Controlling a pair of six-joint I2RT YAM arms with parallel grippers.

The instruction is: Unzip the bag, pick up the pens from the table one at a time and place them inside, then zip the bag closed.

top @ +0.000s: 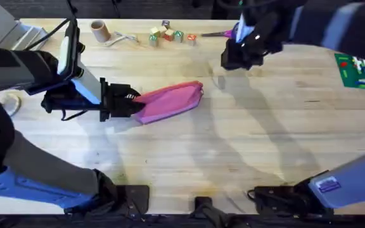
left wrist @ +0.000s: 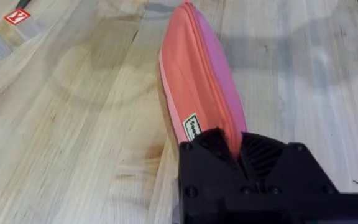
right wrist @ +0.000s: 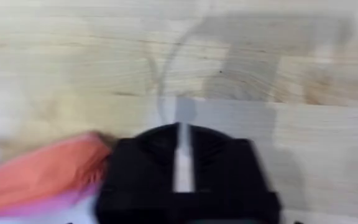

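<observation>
Left end effector (top: pixel 130 101) clamped on near end of bag (top: pixel 173 100), lying mid-surface (top: pixel 246 145); right end effector (top: pixel 233 60) hovers beyond it w/ fingers nearly closed, empty.

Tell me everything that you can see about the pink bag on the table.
The bag is a long, slim pouch of pink fabric, tapering to its far end. A zipper runs along its top edge and looks closed. A small white label sits on its side near the left gripper. It lies on the wooden table, angled, and the left gripper's black fingers pinch its near end.
</observation>
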